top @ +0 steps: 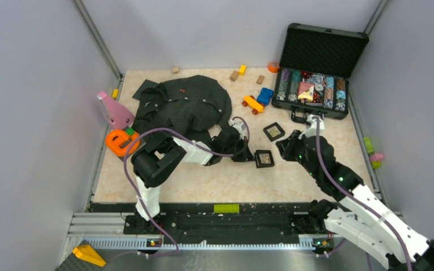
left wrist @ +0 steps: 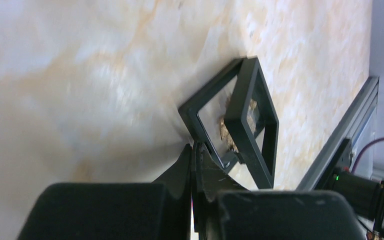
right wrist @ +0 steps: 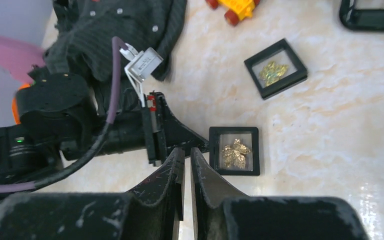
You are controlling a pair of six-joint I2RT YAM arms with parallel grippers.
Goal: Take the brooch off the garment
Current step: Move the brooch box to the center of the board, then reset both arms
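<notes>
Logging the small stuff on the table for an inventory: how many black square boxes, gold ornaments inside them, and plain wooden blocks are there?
Black square boxes: 2
Gold ornaments: 2, one in each box
Wooden blocks: 3
Total: 7

left arm [top: 195, 151] and right arm [top: 373, 210] are wearing white shells, black joints. a purple cable [top: 126, 160] is looping at the left arm's 9 o'clock. green lights [top: 341, 179] are dotting the right arm. the right gripper's [right wrist: 187, 152] black fingers [right wrist: 162, 185] are showing scuffs.
</notes>
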